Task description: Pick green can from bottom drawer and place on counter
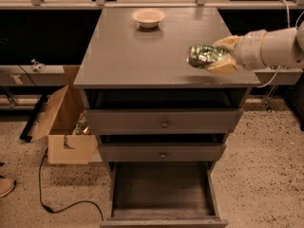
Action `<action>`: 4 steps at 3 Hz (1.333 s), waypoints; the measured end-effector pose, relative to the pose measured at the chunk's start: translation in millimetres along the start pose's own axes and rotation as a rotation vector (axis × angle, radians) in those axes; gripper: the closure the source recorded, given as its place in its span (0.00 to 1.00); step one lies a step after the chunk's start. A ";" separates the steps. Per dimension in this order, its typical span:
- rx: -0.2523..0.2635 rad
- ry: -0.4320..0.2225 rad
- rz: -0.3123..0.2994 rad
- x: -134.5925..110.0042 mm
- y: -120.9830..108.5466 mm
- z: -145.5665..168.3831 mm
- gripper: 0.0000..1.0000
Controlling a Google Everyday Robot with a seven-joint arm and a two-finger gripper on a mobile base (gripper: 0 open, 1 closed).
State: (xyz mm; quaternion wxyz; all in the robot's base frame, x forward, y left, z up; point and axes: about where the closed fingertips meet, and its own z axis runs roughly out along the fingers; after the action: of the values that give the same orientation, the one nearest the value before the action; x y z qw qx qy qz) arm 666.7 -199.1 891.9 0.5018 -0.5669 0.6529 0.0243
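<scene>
My gripper (pixel 216 56) reaches in from the right and is shut on the green can (pixel 203 56), a shiny dark green can held on its side. The can hangs over the right front part of the counter (pixel 133 56), just above its surface. The bottom drawer (pixel 161 189) is pulled open below, its grey floor bare.
A cream bowl (pixel 148 17) sits at the back middle of the counter. Two shallower drawers with round knobs (pixel 164 124) lie above the open drawer. An open cardboard box (pixel 66 127) and a black cable (pixel 57 203) lie on the floor at left.
</scene>
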 end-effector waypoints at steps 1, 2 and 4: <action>0.034 -0.009 0.067 -4.0 -44.3 26.3 0.82; 0.042 0.001 0.163 1.0 -75.7 62.3 0.50; 0.010 -0.001 0.234 7.8 -87.5 91.5 0.00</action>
State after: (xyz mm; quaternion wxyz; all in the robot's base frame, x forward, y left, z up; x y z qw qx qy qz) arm 792.2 -180.8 888.3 0.4986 -0.4843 0.7145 0.0798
